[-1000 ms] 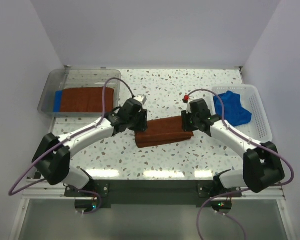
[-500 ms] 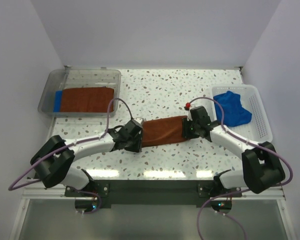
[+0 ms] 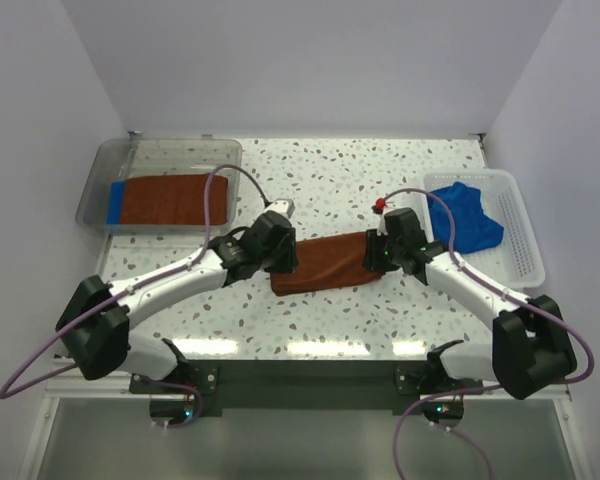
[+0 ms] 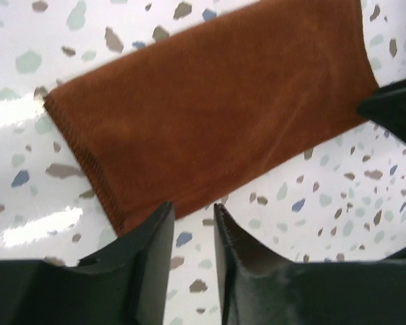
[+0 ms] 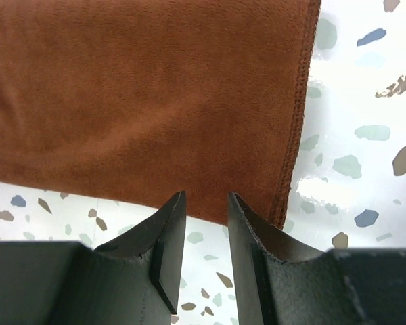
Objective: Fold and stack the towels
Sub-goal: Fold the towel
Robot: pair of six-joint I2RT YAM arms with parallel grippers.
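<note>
A rust-brown towel [image 3: 325, 262] lies as a folded strip on the speckled table between my two grippers. My left gripper [image 3: 280, 252] hovers over its left end. In the left wrist view the towel [image 4: 210, 101] lies flat beyond the left gripper [image 4: 193, 205], which is open with only table showing in the gap. My right gripper [image 3: 379, 252] is at the strip's right end. In the right wrist view the right gripper [image 5: 206, 195] is open, its tips over the towel's [image 5: 155, 95] near edge and nothing between them.
A clear plastic tray [image 3: 165, 145] at the back left holds a folded brown towel [image 3: 170, 198] over a blue one [image 3: 115, 203]. A white mesh basket [image 3: 520, 235] on the right holds a crumpled blue towel [image 3: 465, 218].
The left gripper dipped toward the strip's near left corner half a second ago and has come back up over the left end. The towel now lies flatter. The right gripper barely shifted.
</note>
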